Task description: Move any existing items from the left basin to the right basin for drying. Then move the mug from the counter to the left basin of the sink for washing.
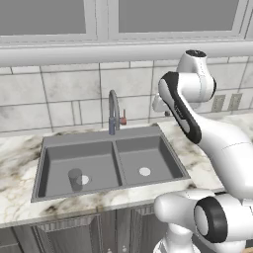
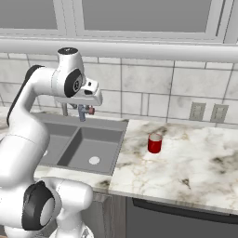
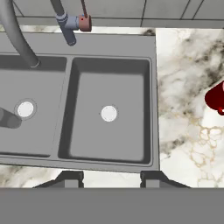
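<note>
Jaws [image 3: 109, 180] hovering high over the right basin [image 3: 127, 144], part open, holding nothing. Grey cup [image 1: 75, 179] standing in the left basin [image 1: 59, 155] beside the drain. Red mug [image 2: 155, 143] sitting on the counter [image 2: 186, 162], right of the sink [image 1: 79, 140].

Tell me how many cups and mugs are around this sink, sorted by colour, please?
Grey cup, standing in the left basin beside the drain: 1
Red mug, standing on the counter to the right of the sink: 1
Total: 2
</note>
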Available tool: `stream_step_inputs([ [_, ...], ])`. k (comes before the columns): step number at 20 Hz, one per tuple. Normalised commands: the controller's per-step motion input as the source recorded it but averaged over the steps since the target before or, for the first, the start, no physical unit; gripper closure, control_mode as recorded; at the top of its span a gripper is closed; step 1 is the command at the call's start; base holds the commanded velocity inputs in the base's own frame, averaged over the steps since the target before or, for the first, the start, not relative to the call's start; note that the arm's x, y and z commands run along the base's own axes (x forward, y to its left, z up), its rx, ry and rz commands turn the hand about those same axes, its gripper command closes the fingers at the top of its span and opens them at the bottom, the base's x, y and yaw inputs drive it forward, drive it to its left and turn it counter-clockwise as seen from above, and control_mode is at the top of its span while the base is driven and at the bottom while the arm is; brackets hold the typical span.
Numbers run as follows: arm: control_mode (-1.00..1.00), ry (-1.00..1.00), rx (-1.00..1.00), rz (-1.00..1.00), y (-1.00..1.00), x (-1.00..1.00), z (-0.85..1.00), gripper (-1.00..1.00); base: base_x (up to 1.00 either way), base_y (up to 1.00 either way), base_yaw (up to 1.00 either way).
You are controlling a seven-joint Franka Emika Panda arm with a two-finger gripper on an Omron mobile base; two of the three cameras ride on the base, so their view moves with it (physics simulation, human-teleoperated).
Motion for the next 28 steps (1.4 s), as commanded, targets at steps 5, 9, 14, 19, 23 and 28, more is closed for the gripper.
stream_step_inputs([
  [5,-1.00,-0.04,-0.01,0.00,0.17,-0.05,0.00,-1.00,0.00,0.00,0.00],
  [9,-1.00,-0.01,-0.06,-0.04,0.59,-0.04,0.00,-1.00,0.00,0.00,0.00],
  [14,-1.00,0.00,-0.02,-0.04,0.54,-0.07,-0.02,-1.00,0.00,0.00,0.00],
  [19,-1.00,0.00,0.00,0.00,0.39,-0.05,-0.13,-1.00,0.00,0.00,0.00],
  [23,-1.00,0.02,0.00,0.00,0.42,0.00,-0.16,-1.00,0.00,0.00,0.00],
  [28,-1.00,0.06,0.00,0.00,0.42,0.00,-0.18,-1.00,0.00,0.00,0.00],
])
